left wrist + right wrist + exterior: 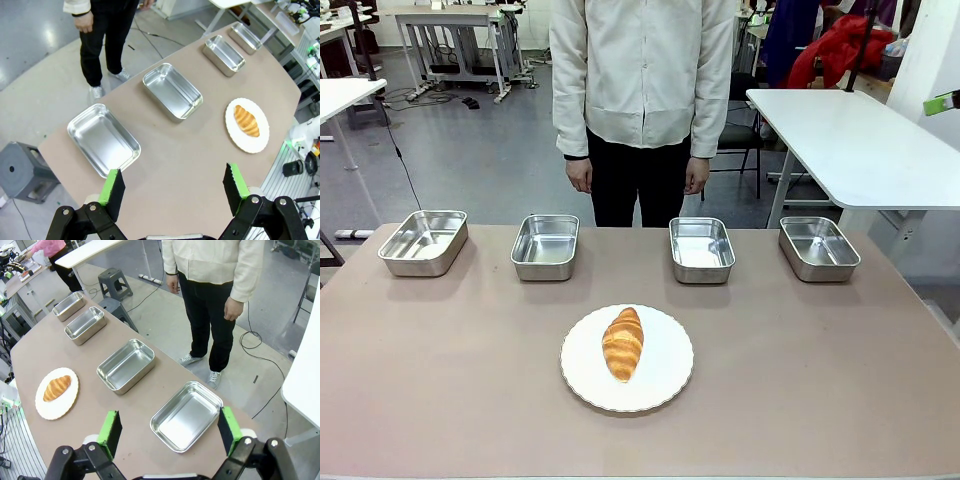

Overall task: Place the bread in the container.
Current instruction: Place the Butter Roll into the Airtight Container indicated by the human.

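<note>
The bread, a golden-brown croissant (pixel 623 343), lies on a round white plate (pixel 665 375) near the table's front middle; it also shows in the left wrist view (pixel 246 120) and the right wrist view (pixel 56 388). Several alike steel containers stand empty in a row behind it (pixel 424 241) (pixel 545 246) (pixel 701 249) (pixel 818 248). My left gripper (pixel 173 190) hangs open high above the table's left end, nothing between its green pads. Above the right end my right gripper (pixel 169 428) is open too, over the nearest container (pixel 186 415).
A person in a cream jacket (pixel 642 70) stands at the table's far side with both hands down. A white table (pixel 850 140) stands back right. A grey stool (pixel 20 170) sits off the table's left end. Bare tabletop surrounds the plate.
</note>
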Controlling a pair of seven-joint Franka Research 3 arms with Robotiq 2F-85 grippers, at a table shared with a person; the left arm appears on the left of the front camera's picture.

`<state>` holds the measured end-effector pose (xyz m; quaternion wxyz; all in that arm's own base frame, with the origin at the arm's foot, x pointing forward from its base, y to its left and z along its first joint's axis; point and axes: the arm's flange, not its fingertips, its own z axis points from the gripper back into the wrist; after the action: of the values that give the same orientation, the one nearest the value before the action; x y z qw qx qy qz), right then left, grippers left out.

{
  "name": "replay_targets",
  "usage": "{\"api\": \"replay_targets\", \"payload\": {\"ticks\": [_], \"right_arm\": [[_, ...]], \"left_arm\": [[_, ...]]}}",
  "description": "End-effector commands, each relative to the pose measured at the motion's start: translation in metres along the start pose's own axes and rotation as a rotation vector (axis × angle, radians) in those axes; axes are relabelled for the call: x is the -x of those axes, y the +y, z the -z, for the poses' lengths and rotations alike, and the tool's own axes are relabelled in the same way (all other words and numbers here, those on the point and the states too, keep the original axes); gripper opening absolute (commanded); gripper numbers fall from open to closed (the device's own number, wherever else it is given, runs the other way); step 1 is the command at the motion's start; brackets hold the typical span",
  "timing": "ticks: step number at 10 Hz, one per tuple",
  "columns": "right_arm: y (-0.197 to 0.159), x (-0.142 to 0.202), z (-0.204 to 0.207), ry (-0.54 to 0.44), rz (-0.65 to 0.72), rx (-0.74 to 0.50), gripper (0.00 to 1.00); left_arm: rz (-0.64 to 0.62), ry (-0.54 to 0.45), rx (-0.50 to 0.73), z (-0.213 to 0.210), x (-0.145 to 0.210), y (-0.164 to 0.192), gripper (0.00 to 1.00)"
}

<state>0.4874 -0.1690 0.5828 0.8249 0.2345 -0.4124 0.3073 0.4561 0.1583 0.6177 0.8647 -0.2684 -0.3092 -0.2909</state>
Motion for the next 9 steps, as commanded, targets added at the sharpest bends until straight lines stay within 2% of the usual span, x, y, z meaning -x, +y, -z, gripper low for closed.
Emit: {"api": "replay_targets", "payload": {"ticks": [1,9], "right_arm": [[0.0019,-0.0014,-0.0007,-0.005,-0.004,-0.005,1.00],[0.0019,-0.0014,-0.0007,-0.005,-0.004,-0.005,1.00]], "left_arm": [[0.004,-0.020,0.009,-0.0004,-0.0005,-0.0014,1.00],[0.004,-0.020,0.009,-0.0004,-0.0005,-0.0014,1.00]]}}
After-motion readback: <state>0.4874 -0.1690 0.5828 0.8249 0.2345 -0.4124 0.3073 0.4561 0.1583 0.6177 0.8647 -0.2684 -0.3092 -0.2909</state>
